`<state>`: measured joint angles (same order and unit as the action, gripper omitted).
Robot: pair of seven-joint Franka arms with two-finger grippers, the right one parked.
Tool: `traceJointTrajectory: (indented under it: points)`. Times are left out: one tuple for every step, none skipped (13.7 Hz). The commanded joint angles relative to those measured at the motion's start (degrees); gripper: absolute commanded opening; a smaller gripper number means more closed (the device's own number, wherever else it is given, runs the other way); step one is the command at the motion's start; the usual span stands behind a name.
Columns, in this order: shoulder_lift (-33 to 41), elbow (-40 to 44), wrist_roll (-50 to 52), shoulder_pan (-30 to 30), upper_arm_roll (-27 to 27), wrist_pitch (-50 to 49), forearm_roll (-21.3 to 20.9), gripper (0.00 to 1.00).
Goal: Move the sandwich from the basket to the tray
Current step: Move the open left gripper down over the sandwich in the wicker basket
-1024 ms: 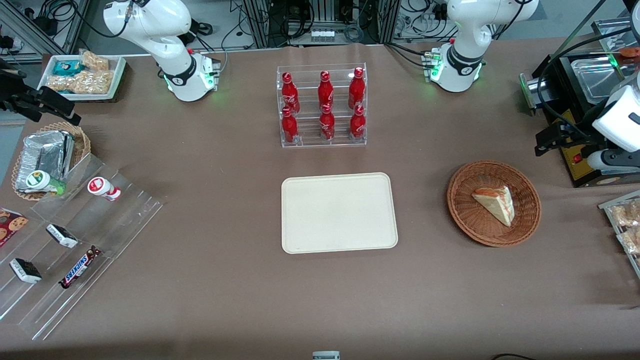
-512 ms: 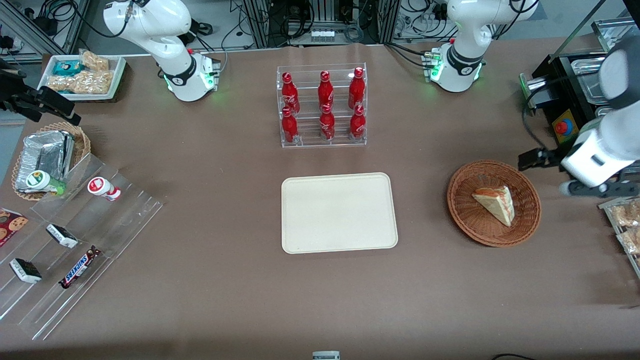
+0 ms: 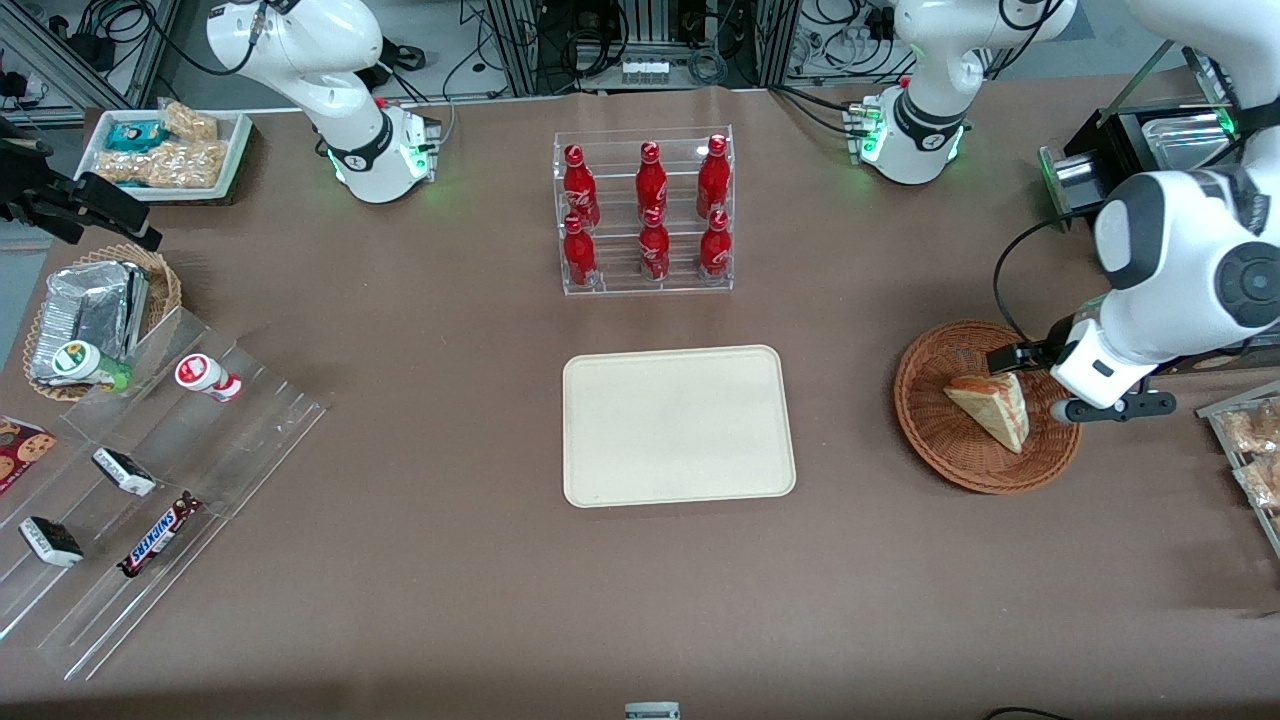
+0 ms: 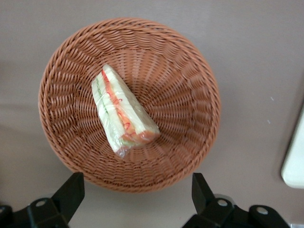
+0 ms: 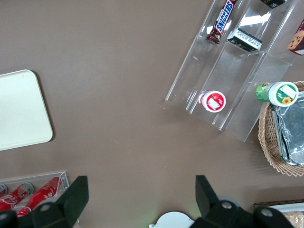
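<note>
A brown-covered table [image 3: 420,600] fills my front view, backed by cable racks. On it the cream tray [image 3: 678,426] lies bare at the centre, nearer the camera than a clear rack of red bottles [image 3: 645,211]. Toward the working arm's end sits the round wicker basket [image 3: 950,455], with the sandwich [image 3: 990,408] lying inside it, filling stripe along its cut edge. My left arm's gripper [image 3: 1030,372] hangs over the basket's rim, just beside the sandwich and above it. Toward the parked arm's end I see a clear stepped display [image 3: 150,480] with snack bars and a smaller basket of foil packets [image 3: 95,310].

From the left wrist, I look straight down into the basket [image 4: 190,71]. The sandwich [image 4: 122,112] rests on the weave near the middle, wrapped in clear film. The jaws stand spread wide apart, both fingers high above the basket's near edge, gripping nothing. A corner of the tray [image 4: 295,161] shows alongside.

From the right wrist, I see the tray [image 5: 21,111], the display [image 5: 232,71] and the bottles [image 5: 28,194].
</note>
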<state>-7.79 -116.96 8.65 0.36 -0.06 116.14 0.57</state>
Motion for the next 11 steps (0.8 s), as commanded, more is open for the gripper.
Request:
traceJointTrajectory:
  points:
    - [-1.2, -3.1, 9.7, 1.5, -0.2, 4.7, -0.4, 1.00]
    - [-2.4, -2.9, 15.6, 1.5, -0.2, 5.4, -0.4, 1.00]
    - [-3.3, -2.8, 22.4, 1.6, -0.2, 6.4, -0.4, 1.00]
    - [-3.9, -3.1, 27.8, 1.9, -0.2, 7.9, -0.4, 1.00]
    - [-4.7, -3.1, 31.5, 2.3, -0.2, 9.0, -0.4, 1.00]
    - [-5.6, -3.1, 34.3, 2.3, -0.2, 10.2, -0.4, 1.00]
    - [-6.7, -3.1, 36.9, 2.4, -0.2, 11.8, -0.2, 1.00]
    - [-8.0, -3.1, 39.1, 2.4, -0.2, 13.0, -0.2, 1.00]
    - [-9.2, -3.1, 40.2, 2.4, -0.2, 13.2, -0.2, 1.00]
    - [-10.2, -3.3, 40.4, 2.5, -0.2, 13.2, -0.1, 1.00]
    - [-10.7, -3.8, 40.7, 2.9, -0.2, 13.2, 0.0, 0.99]
